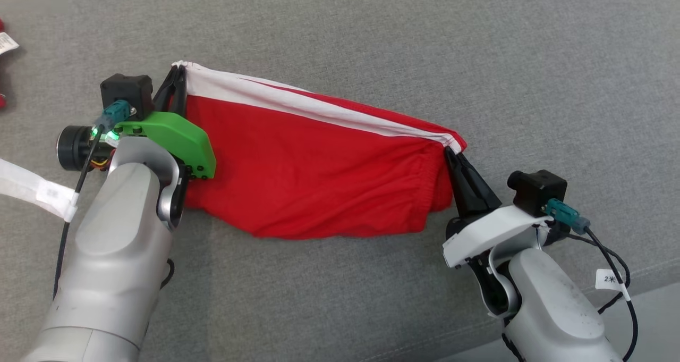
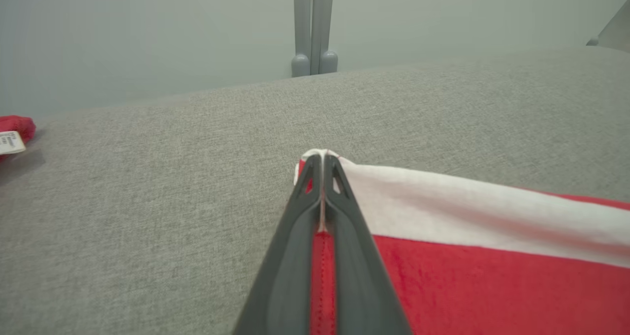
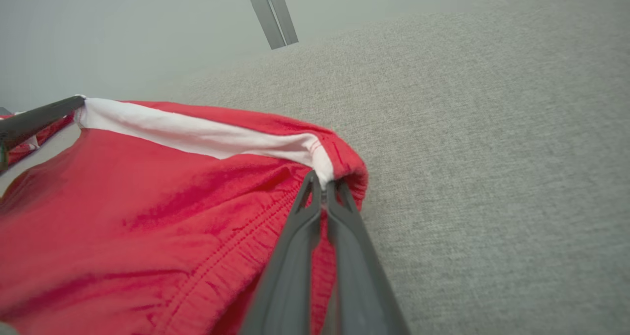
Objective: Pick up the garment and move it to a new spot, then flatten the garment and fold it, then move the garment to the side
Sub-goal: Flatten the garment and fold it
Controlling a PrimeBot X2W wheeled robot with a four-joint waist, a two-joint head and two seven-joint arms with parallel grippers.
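Both ends are pinched right now. Left gripper (image 1: 179,75) is clamped on the corner of the garment's (image 1: 313,176) white band (image 1: 297,102) at upper left of the head view. Right gripper (image 1: 451,154) is clamped on the band's other end, right of centre. The garment spans the middle of the frame between them, and its lower part looks to be slumped in wrinkles on the cushion (image 1: 478,43).

My read is that we're in the flatten bit. I'd keep an even pull apart so the band stays straight (it's sagging a little mid-span), then bring both arms down together. Laying it while drawing it gently toward the bottom of the frame should let the creases slide out instead of bunching. Don't yank, since a pinch on thin knit can slip.

Room-wise there's loads of bare cushion along the top and right. The cushion's front edge (image 1: 653,293) sits near the right arm at lower right, so I'd not drift that way. There's also a red thing with a tag (image 1: 4,42) at the far upper-left edge, and I'd steer clear of it.
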